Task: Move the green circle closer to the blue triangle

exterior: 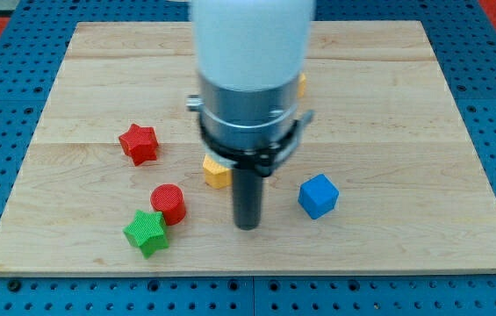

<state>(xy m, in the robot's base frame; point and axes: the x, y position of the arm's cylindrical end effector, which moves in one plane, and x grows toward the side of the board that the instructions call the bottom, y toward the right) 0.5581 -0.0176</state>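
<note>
Toward the view's bottom of the wooden board [406, 105], my tip [247, 226] stood on bare wood, touching no block. The rod hung straight down beneath the arm's wide pale body [252, 61], and with no gripper fitted it held nothing. A yellow block [217, 172] lay up and to the view's left of my tip, a blue cube [319, 195] to its right, and a red cylinder [168, 204], green star [147, 233] and red star [138, 143] further to its left. Neither the green circle nor the blue triangle showed; the arm may have hidden them. Judging by its neighbours, the circle was probably light, rigid and easy to slide. Its round wall would need a centred push on the side away from the triangle.
</note>
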